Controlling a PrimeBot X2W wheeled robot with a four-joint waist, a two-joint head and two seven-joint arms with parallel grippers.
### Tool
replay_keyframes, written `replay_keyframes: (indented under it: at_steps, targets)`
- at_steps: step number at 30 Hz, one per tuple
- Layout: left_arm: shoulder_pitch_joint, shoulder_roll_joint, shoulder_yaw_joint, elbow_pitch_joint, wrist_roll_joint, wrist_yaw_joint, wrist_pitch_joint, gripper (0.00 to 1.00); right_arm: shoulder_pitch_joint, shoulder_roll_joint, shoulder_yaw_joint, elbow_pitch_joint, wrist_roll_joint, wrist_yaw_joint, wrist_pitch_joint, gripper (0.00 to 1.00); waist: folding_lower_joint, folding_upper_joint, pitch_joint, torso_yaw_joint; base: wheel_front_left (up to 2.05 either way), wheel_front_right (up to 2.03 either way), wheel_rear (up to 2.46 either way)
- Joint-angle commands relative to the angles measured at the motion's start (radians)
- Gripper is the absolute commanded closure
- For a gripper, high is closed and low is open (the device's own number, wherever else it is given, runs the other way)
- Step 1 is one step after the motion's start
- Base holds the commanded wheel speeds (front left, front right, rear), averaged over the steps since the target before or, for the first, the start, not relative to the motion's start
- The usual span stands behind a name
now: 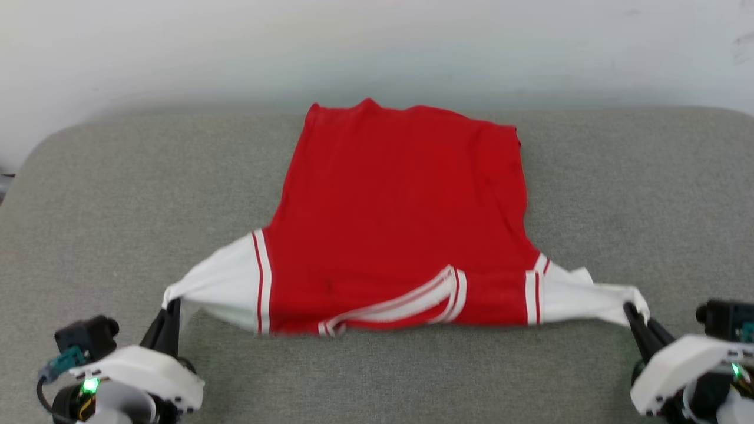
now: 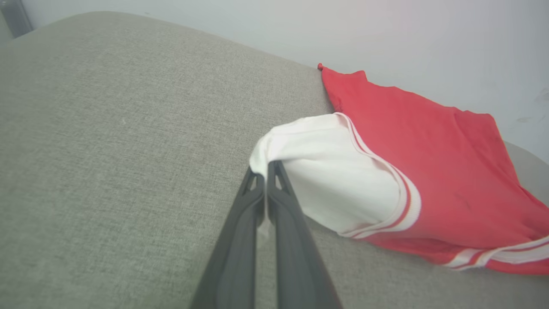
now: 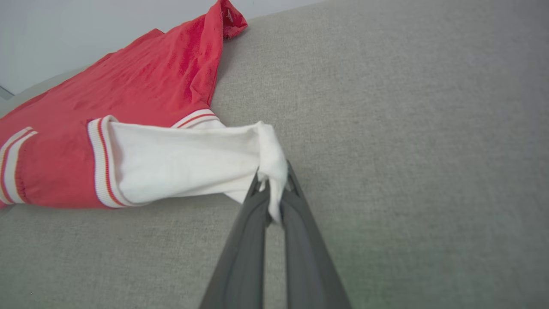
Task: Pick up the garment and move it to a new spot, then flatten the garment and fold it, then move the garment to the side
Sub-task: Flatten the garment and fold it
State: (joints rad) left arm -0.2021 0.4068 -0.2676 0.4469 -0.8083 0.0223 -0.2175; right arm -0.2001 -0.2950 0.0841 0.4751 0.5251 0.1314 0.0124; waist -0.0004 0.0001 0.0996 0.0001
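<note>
Nearest the lens, lower left in head view, left gripper point(image 1: 170, 309) is seen w/ its dark fingers pinched shut on the cuff of a white sleeve point(image 1: 221, 285). At lower right, right gripper point(image 1: 631, 311) is likewise clamped on the opposite sleeve point(image 1: 580, 294), w/ cloth bunched btw. the tips. The same pinch is shown close up in both wrist views.

Garment point(image 1: 400, 218), a red T-shirt, is spread on a grey fabric cushion point(image 1: 118, 194), approx. centred. Its neck end is turned toward the robot, and its hem is laid at the cushion's far edge, by the pale wall point(image 1: 377, 47). Both sleeves are drawn outward & taut, and appear slightly raised off the cushion near the cuffs.

Red-and-white stripe trim is seen at each sleeve seam. The striped neck band point(image 1: 406, 303) is laid slantwise along the near edge. The red body is mostly flat, w/ light wrinkles and a lengthwise fold near its right side.
</note>
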Motion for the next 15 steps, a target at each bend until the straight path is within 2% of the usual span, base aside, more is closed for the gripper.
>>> replay_keyframes:
  at_steps: [1,5,8,11,15]
  targets:
    - [0.040,0.012,0.009,-0.036,-0.008,0.022,0.008,1.00,0.052,0.007,-0.028,-0.034,-0.010,-0.001,0.014,1.00,0.0004,-0.0001,-0.028,0.010,0.00,0.00,0.00]
    - [0.181,0.031,0.010,-0.180,-0.015,0.091,0.052,1.00,0.200,0.048,-0.100,-0.182,-0.069,-0.001,0.080,1.00,0.0004,-0.0001,-0.053,0.020,0.00,0.00,0.00]
    - [0.263,0.036,0.003,-0.271,-0.020,0.127,0.078,1.00,0.301,0.087,-0.148,-0.285,-0.110,-0.001,0.134,1.00,0.0004,-0.0001,-0.063,0.034,0.00,0.00,0.00]
    - [0.337,0.035,-0.001,-0.330,-0.023,0.158,0.089,1.00,0.389,0.128,-0.188,-0.360,-0.147,-0.001,0.189,1.00,0.0004,-0.0001,-0.068,0.043,0.00,0.00,0.00]
    - [0.398,0.030,0.001,-0.372,-0.032,0.176,0.086,1.00,0.477,0.179,-0.235,-0.430,-0.175,-0.001,0.240,1.00,0.0004,-0.0001,-0.071,0.054,0.00,0.00,0.00]
